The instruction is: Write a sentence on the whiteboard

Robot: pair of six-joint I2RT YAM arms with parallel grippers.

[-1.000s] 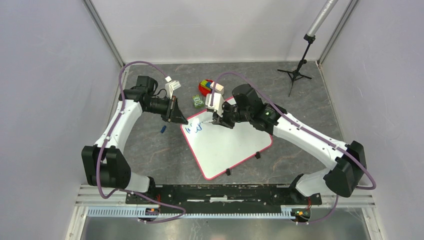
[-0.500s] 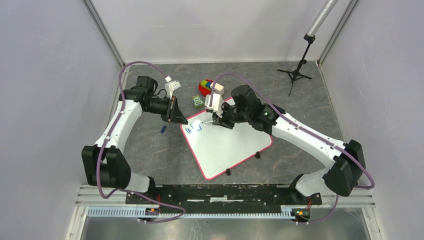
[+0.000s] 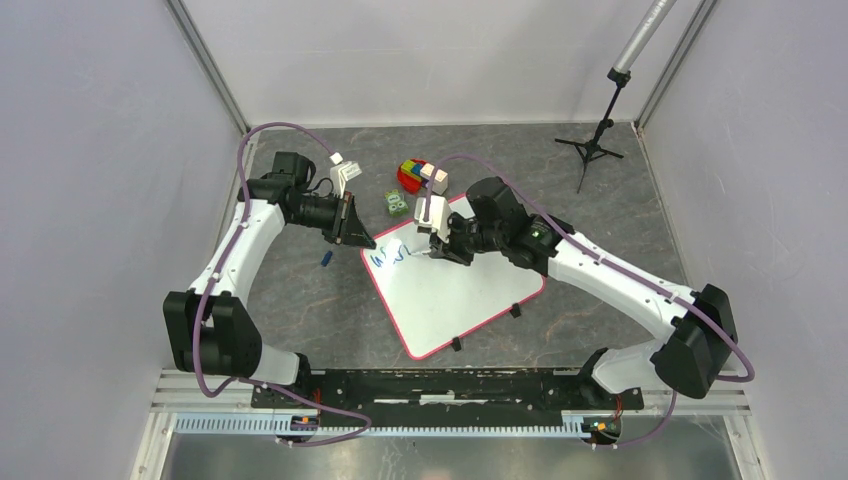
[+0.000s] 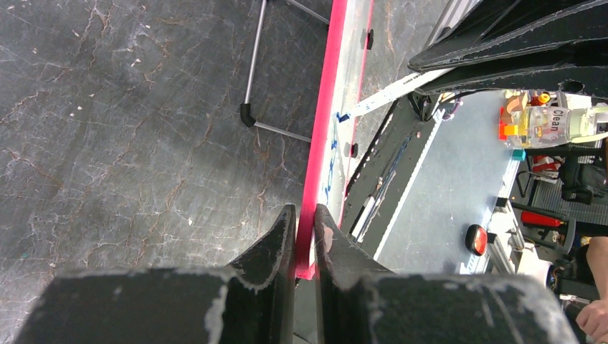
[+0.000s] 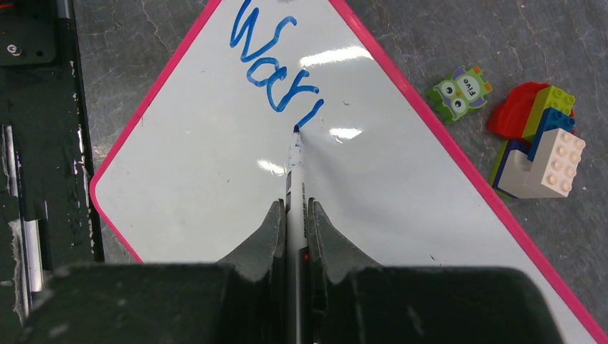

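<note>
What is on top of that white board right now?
Blue lettering reading "War" plus one more stroke, with the marker tip at its end, held by the right gripper. The left gripper pinches the whiteboard's pink rim. The surface under the right gripper's fingers is mostly blank.

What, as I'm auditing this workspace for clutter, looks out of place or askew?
The whiteboard lies skewed, diagonal to the table edges, its corner pinched by the left end effector. Toy bricks and a green owl tile sit just beyond its far edge, unrelated to writing. Nothing looks spilled or damaged.
</note>
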